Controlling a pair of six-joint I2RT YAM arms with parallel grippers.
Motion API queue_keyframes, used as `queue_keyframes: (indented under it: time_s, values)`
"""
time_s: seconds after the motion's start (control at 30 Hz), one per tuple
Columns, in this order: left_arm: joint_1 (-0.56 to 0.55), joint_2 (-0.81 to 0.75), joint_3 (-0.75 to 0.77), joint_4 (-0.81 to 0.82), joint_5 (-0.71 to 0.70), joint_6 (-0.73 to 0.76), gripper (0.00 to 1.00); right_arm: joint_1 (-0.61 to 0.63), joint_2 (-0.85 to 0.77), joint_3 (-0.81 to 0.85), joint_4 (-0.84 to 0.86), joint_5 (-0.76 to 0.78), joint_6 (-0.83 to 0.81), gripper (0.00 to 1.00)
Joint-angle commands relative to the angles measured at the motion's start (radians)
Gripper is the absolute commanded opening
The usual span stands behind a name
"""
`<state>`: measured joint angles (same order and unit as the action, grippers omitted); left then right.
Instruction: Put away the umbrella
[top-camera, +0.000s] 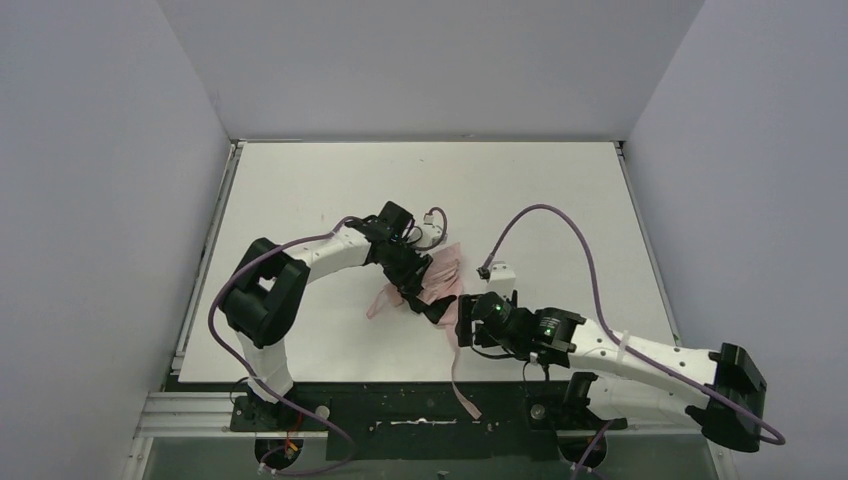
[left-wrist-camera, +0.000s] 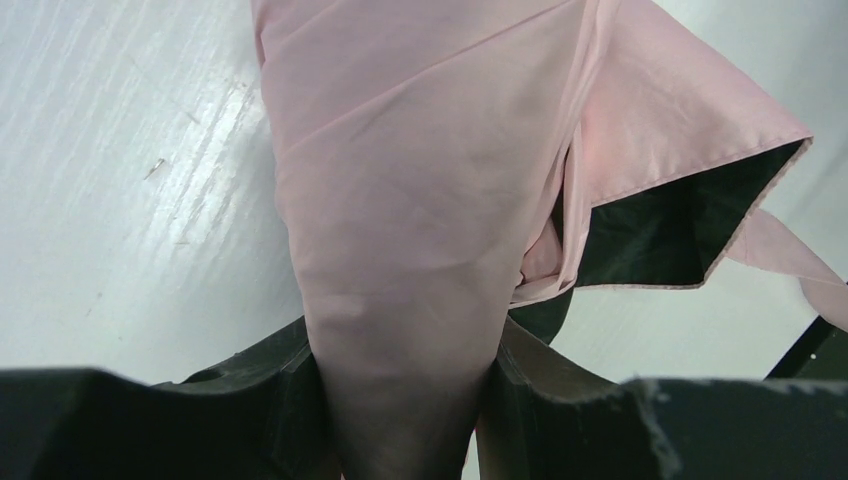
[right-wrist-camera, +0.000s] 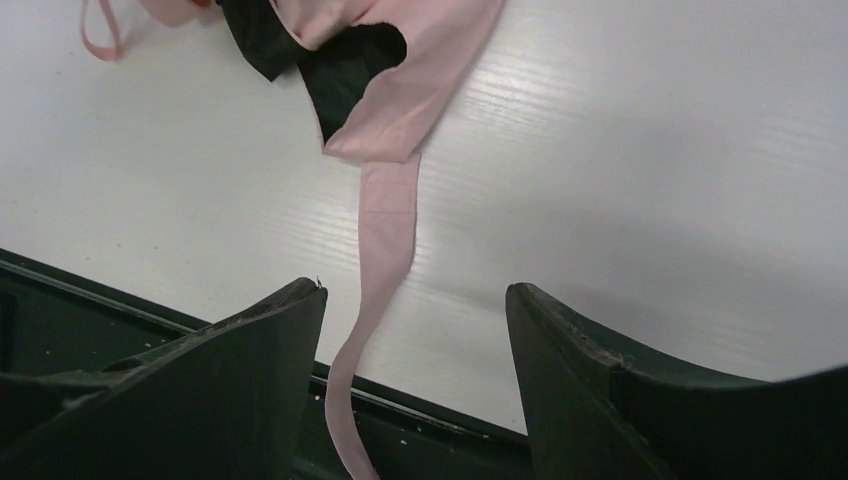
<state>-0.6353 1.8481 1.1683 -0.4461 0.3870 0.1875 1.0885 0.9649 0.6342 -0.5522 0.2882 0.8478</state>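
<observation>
Where the near edge of the table crosses the right wrist view, the strap runs over that edge and hangs off the front. It passes below the fingers of my right gripper, which stand well apart and close on nothing. The strap's length lies almost along the gripper's own line, leading away to the umbrella just beyond the fingertips. My right arm is sharply bent at the elbow, out to the right, its forearm reaching back toward the table's centre, wrist aimed at the bundle's near end.

Farther in, the umbrella rests collapsed on the table near the centre. Its loose pink folds seem to run on a diagonal from near-left to far-right in the overhead view, though the crumpled fabric makes the axis uncertain.

My left gripper is clamped on the gathered fabric, the bundle running straight out from between its fingers. That arm is bent at the elbow, its wrist tipped down over the umbrella. I judge the strap to be the right arm's concern, since it already lies below that gripper's fingers.
</observation>
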Motion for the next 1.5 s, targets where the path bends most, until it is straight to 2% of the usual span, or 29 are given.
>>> queue_keyframes:
  time_s: [0.0, 0.13, 0.4, 0.47, 0.57, 0.73, 0.93, 1.07, 1.47]
  values:
    - [0.009, 0.008, 0.038, -0.031, -0.099, -0.025, 0.00, 0.011, 0.124, 0.007, 0.117, -0.054, 0.087, 0.67]
    - [0.021, 0.015, 0.054, -0.043, -0.129, -0.038, 0.00, 0.036, 0.238, 0.024, 0.161, -0.099, 0.064, 0.66]
    - [0.033, 0.036, 0.091, -0.080, -0.167, -0.056, 0.00, 0.129, 0.399, 0.095, 0.049, -0.038, 0.074, 0.62]
    - [0.036, 0.039, 0.100, -0.088, -0.176, -0.061, 0.00, 0.161, 0.435, 0.121, -0.023, 0.013, 0.088, 0.53]
    - [0.040, 0.044, 0.108, -0.099, -0.199, -0.063, 0.00, 0.207, 0.465, 0.144, -0.117, 0.080, 0.115, 0.30]
    - [0.054, 0.057, 0.136, -0.124, -0.235, -0.080, 0.00, 0.242, 0.455, 0.156, -0.309, 0.180, 0.185, 0.00]
    - [0.067, 0.070, 0.158, -0.146, -0.279, -0.095, 0.00, 0.248, 0.355, 0.147, -0.487, 0.216, 0.280, 0.00]
    - [0.072, 0.080, 0.172, -0.159, -0.302, -0.106, 0.00, 0.253, 0.330, 0.132, -0.558, 0.187, 0.325, 0.00]
    - [0.088, 0.090, 0.188, -0.171, -0.353, -0.137, 0.00, 0.403, 0.398, 0.084, -0.669, 0.075, 0.495, 0.00]
